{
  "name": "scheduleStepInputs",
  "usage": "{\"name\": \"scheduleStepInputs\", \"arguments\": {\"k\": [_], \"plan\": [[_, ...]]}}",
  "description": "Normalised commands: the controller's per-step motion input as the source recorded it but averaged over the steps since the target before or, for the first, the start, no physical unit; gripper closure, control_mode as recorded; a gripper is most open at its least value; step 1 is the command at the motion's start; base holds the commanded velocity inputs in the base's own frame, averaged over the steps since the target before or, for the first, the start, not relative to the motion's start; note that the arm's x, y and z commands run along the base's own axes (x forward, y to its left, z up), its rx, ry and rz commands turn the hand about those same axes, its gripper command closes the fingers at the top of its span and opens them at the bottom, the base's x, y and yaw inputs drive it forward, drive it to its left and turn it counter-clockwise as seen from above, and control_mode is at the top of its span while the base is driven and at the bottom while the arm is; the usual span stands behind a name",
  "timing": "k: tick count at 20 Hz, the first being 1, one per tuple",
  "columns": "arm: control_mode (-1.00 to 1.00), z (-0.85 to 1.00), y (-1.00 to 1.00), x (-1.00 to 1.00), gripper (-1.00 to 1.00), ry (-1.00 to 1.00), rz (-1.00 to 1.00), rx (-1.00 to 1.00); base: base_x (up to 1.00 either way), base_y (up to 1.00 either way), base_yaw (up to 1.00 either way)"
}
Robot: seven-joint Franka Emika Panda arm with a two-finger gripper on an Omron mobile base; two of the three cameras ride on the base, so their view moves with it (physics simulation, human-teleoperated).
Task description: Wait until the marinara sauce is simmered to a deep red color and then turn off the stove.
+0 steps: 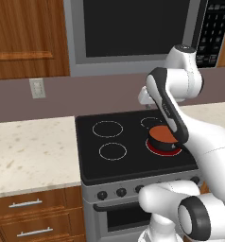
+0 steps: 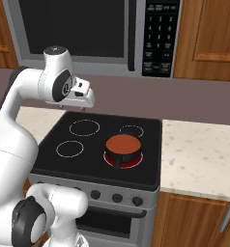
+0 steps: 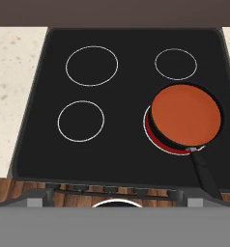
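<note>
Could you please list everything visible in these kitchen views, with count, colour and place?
stove: one, steel with black glass top, between the counters.
burner circles: four, white outlines; the front right one glows red.
saucepan: one, dark, long-handled, on the glowing burner.
marinara sauce: one surface, orange-red, inside the saucepan.
knobs: a row, dark, along the stove front.
microwave: one, steel with dark window, above the stove.
counters: two, pale speckled, either side.
cabinets: brown wood, above and below.
wall outlet: one, pale, left backsplash.
gripper: one, white, above the stove's front edge, jaws open.

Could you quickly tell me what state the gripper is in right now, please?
Gripper: open, holding nothing, poised above the stove.
</note>
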Motion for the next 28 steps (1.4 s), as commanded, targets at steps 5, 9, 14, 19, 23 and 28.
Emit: {"name": "scheduleStepInputs", "arguments": {"k": [5,9,14,19,23,28], "plan": [[-1.0,0.0,0.0,0.0,-1.0,0.0,0.0,0.0,0.0,0.0,0.0],[-1.0,0.0,0.0,0.0,-1.0,0.0,0.0,0.0,0.0,0.0,0.0],[-1.0,0.0,0.0,0.0,-1.0,0.0,0.0,0.0,0.0,0.0,0.0],[-1.0,0.0,0.0,0.0,-1.0,0.0,0.0,0.0,0.0,0.0,0.0],[-1.0,0.0,0.0,0.0,-1.0,0.0,0.0,0.0,0.0,0.0,0.0],[-1.0,0.0,0.0,0.0,-1.0,0.0,0.0,0.0,0.0,0.0,0.0]]}}
